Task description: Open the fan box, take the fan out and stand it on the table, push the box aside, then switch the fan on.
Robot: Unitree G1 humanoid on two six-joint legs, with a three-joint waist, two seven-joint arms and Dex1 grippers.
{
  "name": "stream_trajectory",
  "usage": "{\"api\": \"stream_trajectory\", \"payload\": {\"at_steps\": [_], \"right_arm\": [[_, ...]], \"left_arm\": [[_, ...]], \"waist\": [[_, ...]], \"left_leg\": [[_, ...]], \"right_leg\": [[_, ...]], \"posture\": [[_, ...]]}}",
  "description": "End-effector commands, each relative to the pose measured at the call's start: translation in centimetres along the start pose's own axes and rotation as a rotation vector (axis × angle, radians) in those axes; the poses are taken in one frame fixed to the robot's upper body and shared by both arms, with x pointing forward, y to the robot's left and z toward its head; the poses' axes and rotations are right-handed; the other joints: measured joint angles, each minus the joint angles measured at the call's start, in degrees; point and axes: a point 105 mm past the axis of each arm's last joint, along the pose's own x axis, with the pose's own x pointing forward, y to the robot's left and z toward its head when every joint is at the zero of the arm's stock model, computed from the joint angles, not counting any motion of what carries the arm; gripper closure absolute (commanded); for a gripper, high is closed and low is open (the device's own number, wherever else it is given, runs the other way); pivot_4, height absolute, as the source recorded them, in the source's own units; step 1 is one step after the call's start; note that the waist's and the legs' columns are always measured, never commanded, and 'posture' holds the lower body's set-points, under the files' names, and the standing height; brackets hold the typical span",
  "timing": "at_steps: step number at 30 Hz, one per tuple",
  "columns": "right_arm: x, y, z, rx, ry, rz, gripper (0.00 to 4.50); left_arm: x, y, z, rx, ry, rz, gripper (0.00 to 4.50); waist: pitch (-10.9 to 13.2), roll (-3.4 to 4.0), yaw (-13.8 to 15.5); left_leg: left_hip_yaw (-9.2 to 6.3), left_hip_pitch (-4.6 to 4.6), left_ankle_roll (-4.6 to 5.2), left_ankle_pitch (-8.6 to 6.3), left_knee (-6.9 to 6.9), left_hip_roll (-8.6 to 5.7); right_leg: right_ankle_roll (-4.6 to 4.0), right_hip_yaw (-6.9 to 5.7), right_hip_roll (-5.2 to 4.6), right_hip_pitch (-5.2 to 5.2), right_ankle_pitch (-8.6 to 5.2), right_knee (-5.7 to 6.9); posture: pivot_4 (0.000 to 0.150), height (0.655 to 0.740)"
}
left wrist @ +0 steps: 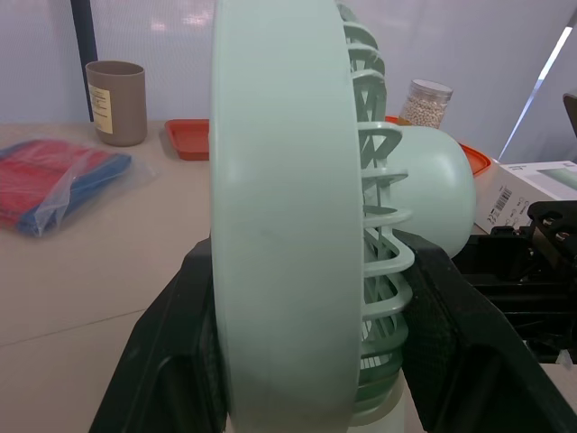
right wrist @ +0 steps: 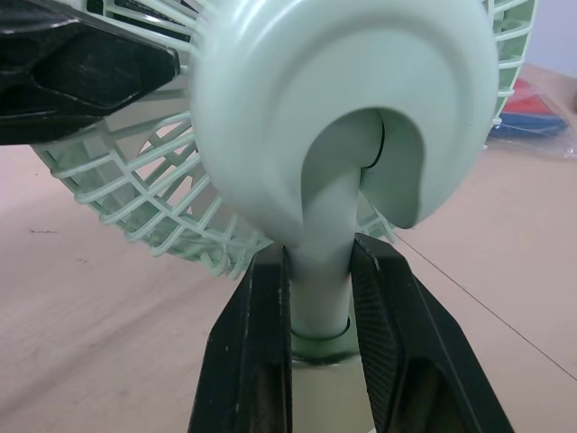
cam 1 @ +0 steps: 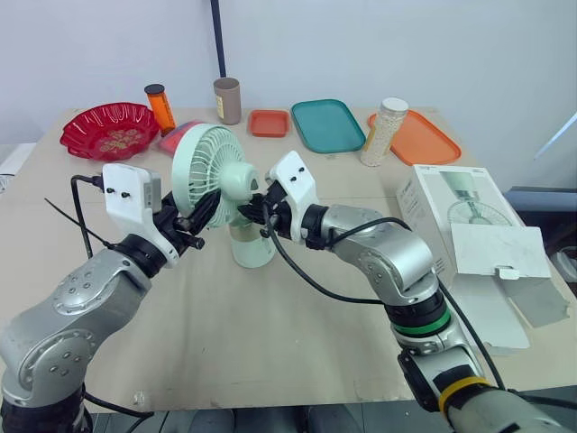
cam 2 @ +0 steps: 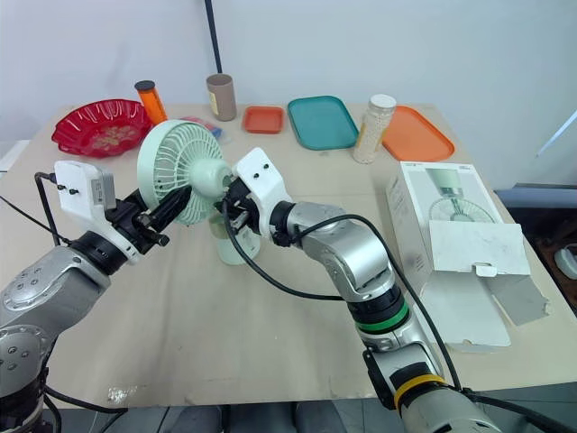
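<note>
At the far left of the counter [cam 1: 270,361] a red bowl [cam 1: 110,129] is sitting at about 10 o'clock from the fan [cam 1: 216,176], with an orange bottle [cam 1: 160,106] standing just beside it at 11 o'clock. The left hand [cam 1: 200,212] is reaching in from 8 o'clock and clamping the rim of the fan's grille, its black fingers [left wrist: 167,361] pressing the front and back faces of the ring. A red and blue packet in clear wrap [left wrist: 54,185] is lying behind the fan, and a brown cup [cam 1: 227,100] is standing at 12 o'clock near the far edge. The fan itself is standing upright near the middle of the counter, its pale green base resting on the surface and its round head facing the robot's left. The right hand [cam 1: 255,206] is coming in from 3 o'clock and closing narrowly on the fan's neck just under the motor housing, one finger [right wrist: 257,361] touching each side. Farther right along the back, a small orange tray [cam 1: 269,123], a teal tray [cam 1: 326,124], a jar of white grains [cam 1: 384,132] and a larger orange tray [cam 1: 424,140] are lining up between 1 and 2 o'clock. The fan box [cam 1: 478,244] is lying on its side at 3 o'clock, well apart from the fan, with its end flap hanging open toward the near edge
</note>
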Motion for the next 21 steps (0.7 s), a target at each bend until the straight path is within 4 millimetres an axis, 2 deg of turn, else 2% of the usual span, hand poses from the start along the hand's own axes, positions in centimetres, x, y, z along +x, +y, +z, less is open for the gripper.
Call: {"api": "stream_trajectory", "payload": {"at_steps": [1, 15, 21], "right_arm": [[-0.07, 0.73, 1.22, -0.024, -0.052, 0.023, 4.11], [0.04, 0.83, 1.41, -0.028, -0.058, 0.024, 4.11], [0.07, 0.91, 1.40, -0.028, -0.057, 0.029, 4.11]], "left_arm": [[-0.30, -0.93, 2.82, 0.021, -0.129, -0.038, 2.10], [-0.26, -1.26, 3.13, 0.029, -0.146, -0.063, 2.10], [-0.23, -0.77, 2.84, 0.026, -0.132, -0.023, 2.10]], "waist": [[0.0, 0.00, 0.0], [0.0, 0.00, 0.0], [0.0, 0.00, 0.0]], "left_leg": [[0.00, 0.00, 0.00, 0.00, 0.00, 0.00], [0.00, -0.01, -0.01, 0.00, 0.00, 0.00], [0.00, -0.01, -0.01, 0.00, 0.00, 0.00]], "right_leg": [[0.00, 0.00, 0.00, 0.00, 0.00, 0.00], [0.00, 0.00, 0.00, -0.02, 0.00, 0.01], [0.00, 0.00, 0.00, -0.02, 0.00, 0.01]], "posture": [[0.150, 0.7400], [0.150, 0.7400], [0.150, 0.7400]]}}
